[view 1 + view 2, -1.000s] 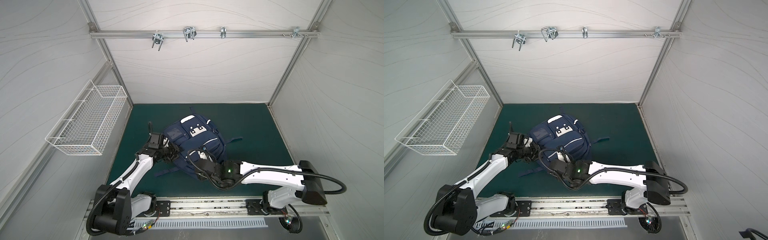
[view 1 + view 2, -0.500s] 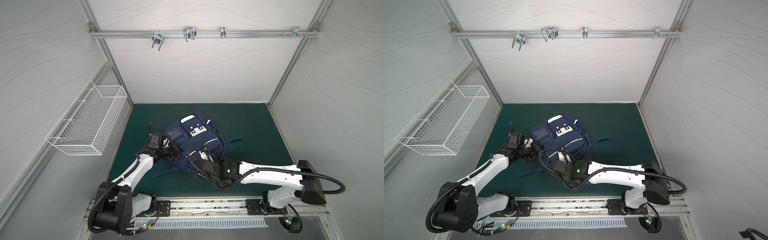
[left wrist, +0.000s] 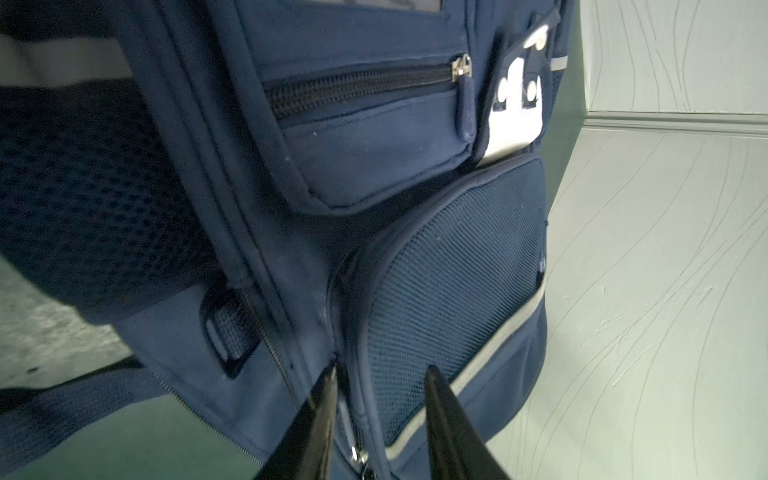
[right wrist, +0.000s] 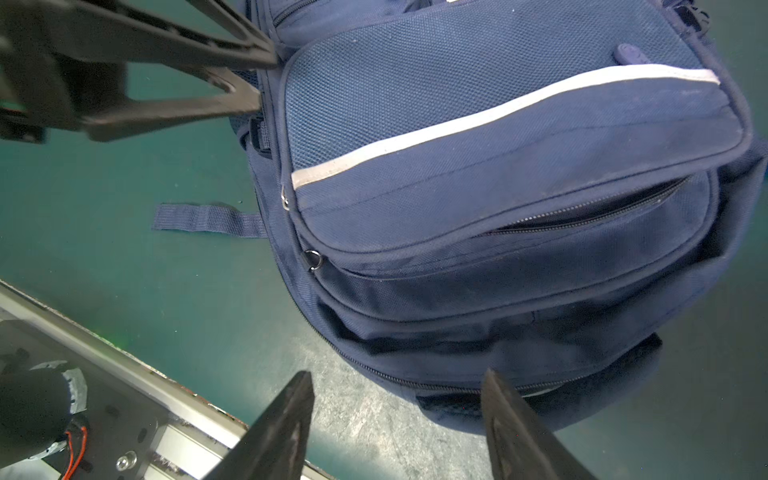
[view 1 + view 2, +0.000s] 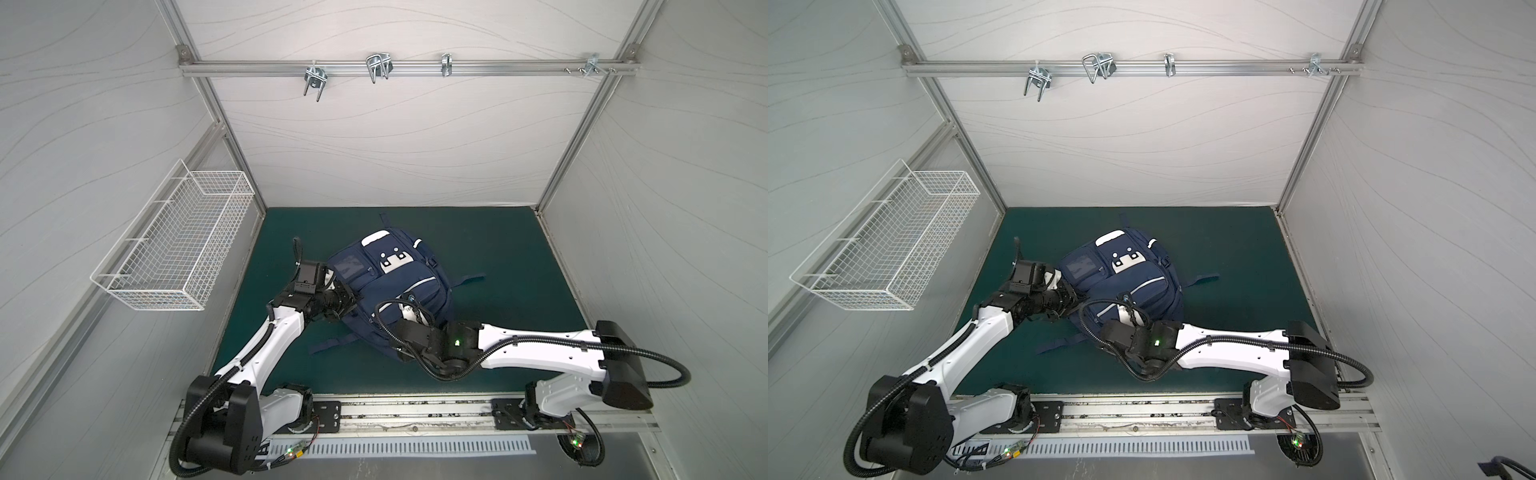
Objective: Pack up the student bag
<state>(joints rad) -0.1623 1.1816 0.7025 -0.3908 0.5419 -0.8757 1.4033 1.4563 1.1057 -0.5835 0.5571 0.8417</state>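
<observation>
The student bag (image 5: 390, 291) (image 5: 1129, 286), navy with white stripes and a dotted white patch, lies face up on the green mat. My left gripper (image 3: 380, 370) (image 5: 351, 305) is open at the bag's left side. Its jaws stand apart astride the piped edge of the mesh front pocket (image 3: 449, 282), with a metal zip pull (image 3: 357, 455) between them. My right gripper (image 4: 397, 374) is open over the mat at the bag's near end, with nothing between its fingers. In the right wrist view a front pocket's zip (image 4: 582, 216) gapes partly open.
A white wire basket (image 5: 174, 245) hangs on the left wall. A metal rail with hooks (image 5: 378, 68) crosses the back wall. A loose strap (image 4: 208, 220) lies on the mat (image 5: 498, 249). The arms' base rail (image 5: 415, 415) runs along the front edge.
My left gripper's jaws have drawn closer together around the pocket's edge. Both arms and the bag have barely moved.
</observation>
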